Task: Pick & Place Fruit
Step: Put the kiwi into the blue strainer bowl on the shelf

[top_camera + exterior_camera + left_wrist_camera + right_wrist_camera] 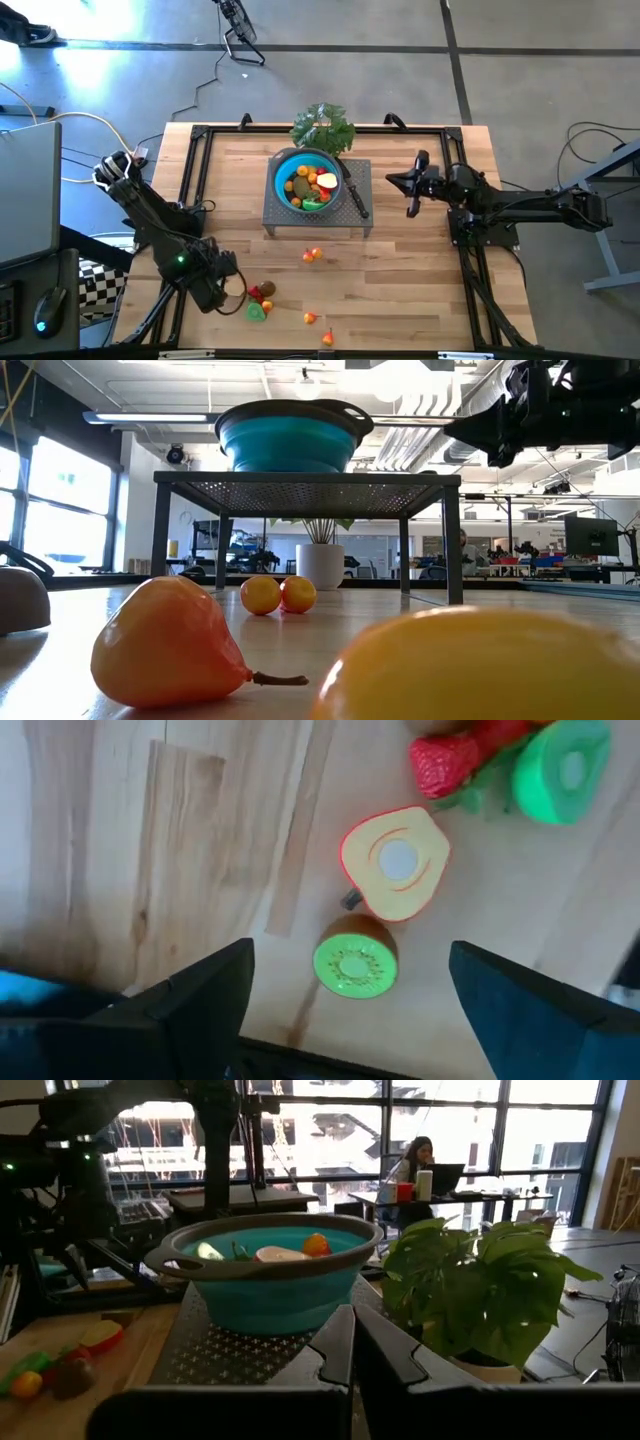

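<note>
Near the front left corner of the table (420,300) the left pincer (345,980) hangs with its fingers (200,995) wide apart, holding nothing. Between them, on the wood, lies a kiwi half (353,960), cut face up. A peach half (397,862) touches it or sits just beside it, and a strawberry (447,762) and a green slice (562,770) lie a little farther off.

The main risk, I think, is the crowding. If the pincer comes down off centre, one finger may land on the peach half, push it away, or close on two pieces together. The kiwi half is small, smooth and rounded below, so it may squirt out when the fingers close, and roll toward the near table edge.

Other fruit is spread out: two small orange pieces (313,255) in front of the rack (285,222), and more pieces (318,326) near the front edge. Those could be knocked off the table by the arm.

The blue bowl (283,172) stands high on the rack and already holds several fruits (312,186). A piece let go too low may hit the rim, and too high it may bounce out. A knife (356,197) rests at the bowl's right side, and a leafy bunch (324,127) stands behind it. The right pincer (412,197) waits shut to the right of the rack, and a careless swing there could meet it.
</note>
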`<action>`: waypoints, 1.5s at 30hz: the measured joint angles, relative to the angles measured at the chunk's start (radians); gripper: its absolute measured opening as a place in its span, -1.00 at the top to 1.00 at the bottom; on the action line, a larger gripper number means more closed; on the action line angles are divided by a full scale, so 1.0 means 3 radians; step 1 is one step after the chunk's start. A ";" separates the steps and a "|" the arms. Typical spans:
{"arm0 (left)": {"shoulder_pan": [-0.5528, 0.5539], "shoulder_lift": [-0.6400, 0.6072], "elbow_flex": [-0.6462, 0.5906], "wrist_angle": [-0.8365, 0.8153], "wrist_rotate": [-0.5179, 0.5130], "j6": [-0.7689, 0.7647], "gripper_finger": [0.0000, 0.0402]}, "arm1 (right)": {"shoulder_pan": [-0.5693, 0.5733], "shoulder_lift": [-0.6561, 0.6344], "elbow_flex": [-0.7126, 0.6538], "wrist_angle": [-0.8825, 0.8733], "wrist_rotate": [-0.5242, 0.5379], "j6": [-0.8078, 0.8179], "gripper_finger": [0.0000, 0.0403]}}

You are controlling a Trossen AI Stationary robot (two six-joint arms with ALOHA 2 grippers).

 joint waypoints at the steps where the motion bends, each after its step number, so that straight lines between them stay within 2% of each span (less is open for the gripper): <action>1: -0.0011 0.0041 0.0000 0.0002 -0.0001 0.0060 -0.64 | 0.0000 0.0000 0.0000 -0.0037 -0.0001 0.0000 0.99; 9: -0.0208 0.0423 0.0000 0.0009 0.0318 0.0221 -0.64 | 0.0000 0.0000 -0.0001 -0.0180 -0.0001 0.0001 0.99; 18: -0.0307 0.0687 -0.0003 0.0270 0.0298 -0.0016 -0.64 | 0.0000 0.0001 -0.0001 -0.0182 -0.0012 0.0085 0.99; 28: -0.0306 0.0726 -0.0260 0.0663 0.0370 -0.0111 -0.64 | 0.0000 0.0000 -0.0001 -0.0155 -0.0002 0.0090 0.99; 35: -0.0306 0.0726 -0.0322 0.0430 0.0382 -0.0116 -0.64 | 0.0000 0.0000 -0.0001 -0.0155 -0.0001 0.0090 0.99; 45: -0.0306 0.0726 -0.0323 0.0550 0.0316 -0.0295 -0.64 | 0.0000 0.0001 -0.0001 -0.0155 -0.0001 0.0090 0.99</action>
